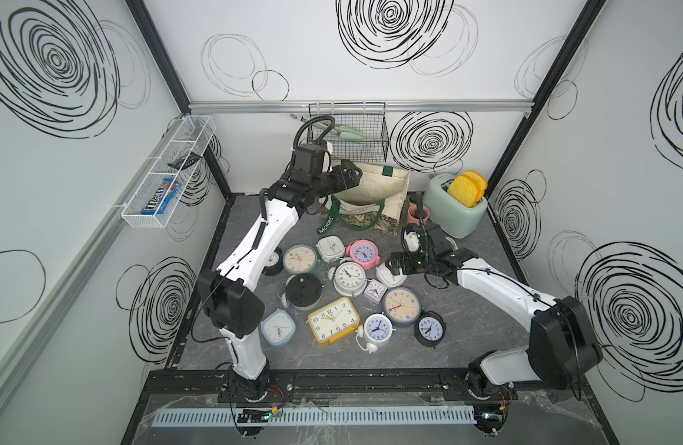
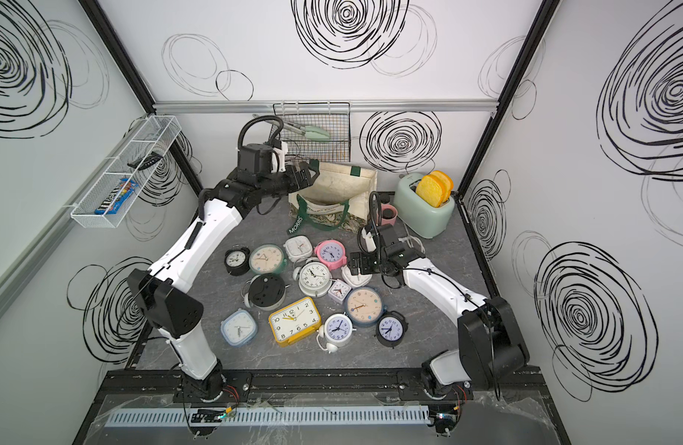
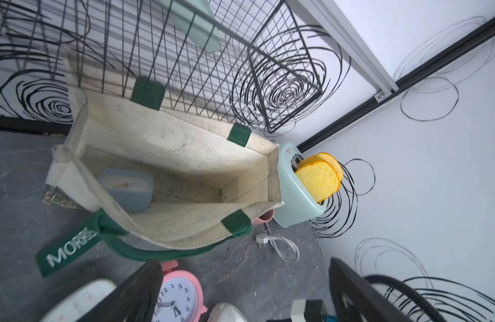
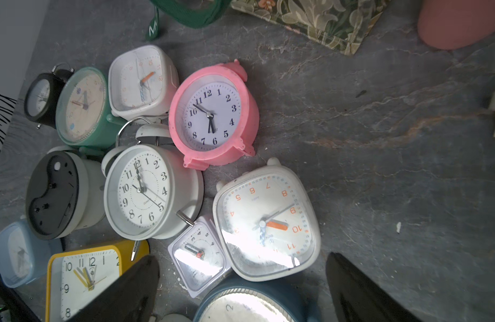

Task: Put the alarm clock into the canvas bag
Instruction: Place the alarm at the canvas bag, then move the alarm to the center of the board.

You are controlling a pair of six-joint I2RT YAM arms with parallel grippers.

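Grey tabletop [image 1: 467,335], canvas bag [image 3: 184,145] standing open by far edge, pale blue alarm clock [image 3: 126,189] lying on its floor below left gripper [image 1: 354,174], spread wide, empty; right gripper [image 1: 391,266], likewise wide and empty, poised over white square clock [image 4: 265,223].

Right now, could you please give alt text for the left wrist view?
An open cream canvas bag holds a pale blue alarm clock. A mint toaster with yellow toast stands beside it; the left hand is open, empty.
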